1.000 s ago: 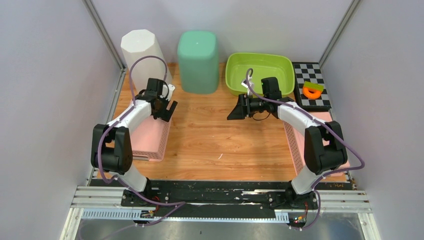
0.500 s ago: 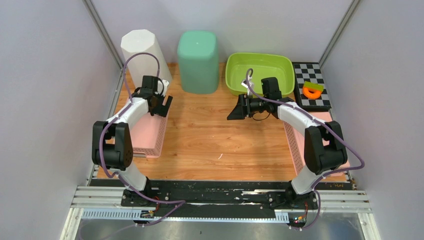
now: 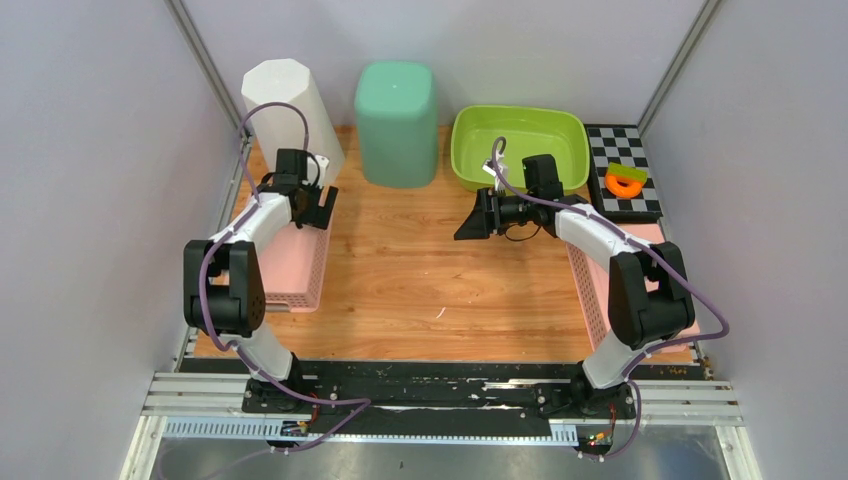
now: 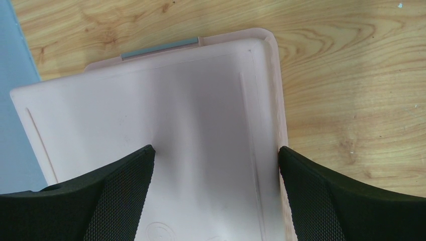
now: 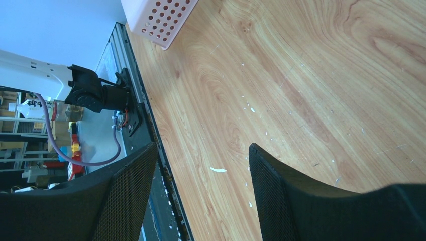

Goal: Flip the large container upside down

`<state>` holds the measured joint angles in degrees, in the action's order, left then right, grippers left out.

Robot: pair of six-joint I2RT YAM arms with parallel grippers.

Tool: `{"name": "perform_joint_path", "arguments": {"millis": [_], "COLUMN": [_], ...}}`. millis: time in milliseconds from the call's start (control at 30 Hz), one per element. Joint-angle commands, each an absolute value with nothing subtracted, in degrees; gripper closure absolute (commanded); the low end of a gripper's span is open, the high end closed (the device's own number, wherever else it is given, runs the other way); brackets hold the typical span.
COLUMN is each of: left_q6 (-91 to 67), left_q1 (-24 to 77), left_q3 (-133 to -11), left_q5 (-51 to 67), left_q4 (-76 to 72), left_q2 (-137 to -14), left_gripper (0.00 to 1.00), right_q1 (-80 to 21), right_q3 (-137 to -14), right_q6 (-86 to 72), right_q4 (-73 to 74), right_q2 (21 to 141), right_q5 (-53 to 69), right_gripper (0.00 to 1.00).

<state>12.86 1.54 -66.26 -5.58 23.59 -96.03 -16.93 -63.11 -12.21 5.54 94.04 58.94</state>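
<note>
The large pink container (image 3: 290, 265) lies at the table's left edge with a smooth flat face up and perforated walls below. In the left wrist view that pale face (image 4: 176, 100) fills the middle. My left gripper (image 3: 322, 210) hangs open just above the container's far right corner, holding nothing (image 4: 216, 150). One fingertip (image 4: 130, 170) is over the flat face, the other (image 4: 301, 170) at its right edge. My right gripper (image 3: 467, 228) stands open over bare wood mid-table, pointing left, with nothing between its fingers (image 5: 203, 145).
A white bin (image 3: 285, 105), a mint green bin (image 3: 396, 120) and a lime tub (image 3: 520, 145) line the back. A checkerboard (image 3: 622, 155) with an orange ring (image 3: 626, 182) sits back right. Another pink basket (image 3: 588, 290) lies under the right arm.
My left gripper has drawn back and to the left, staying at the container's far right corner as the container shifted with it. The right arm has not moved.
</note>
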Motion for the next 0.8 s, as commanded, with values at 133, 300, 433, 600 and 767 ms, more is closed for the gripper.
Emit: {"name": "perform_joint_path", "arguments": {"millis": [133,300,433,600,767], "left_q6": [12.9,14.1,14.4,15.3,17.0], "left_q1": [-1.9,-3.1,-3.7,-3.8,-3.8], "left_q3": [-63.7,-63.6,-63.6,-63.6,-63.3], "left_q5": [-4.9,-5.0,-4.3,-3.0,-4.3], "left_q4": [28.8,28.6,28.5,28.5,28.3], "left_q2": [-100.1,-99.9,-100.2,-100.1,-98.5], "left_gripper": [0.07,0.07,0.07,0.07,0.04], "right_q1": [-16.0,-16.0,-16.0,-16.0,-16.0], "right_q3": [-62.1,-62.1,-62.2,-62.1,-62.1], "right_q6": [-12.0,-12.1,-12.0,-12.0,-12.0], "right_q4": [4.8,4.8,4.8,4.8,4.8], "right_q2": [94.6,94.7,94.6,94.6,94.7], "right_q5": [60.4,60.4,60.3,60.2,60.2], "right_gripper": [0.30,0.30,0.30,0.30,0.30]}}
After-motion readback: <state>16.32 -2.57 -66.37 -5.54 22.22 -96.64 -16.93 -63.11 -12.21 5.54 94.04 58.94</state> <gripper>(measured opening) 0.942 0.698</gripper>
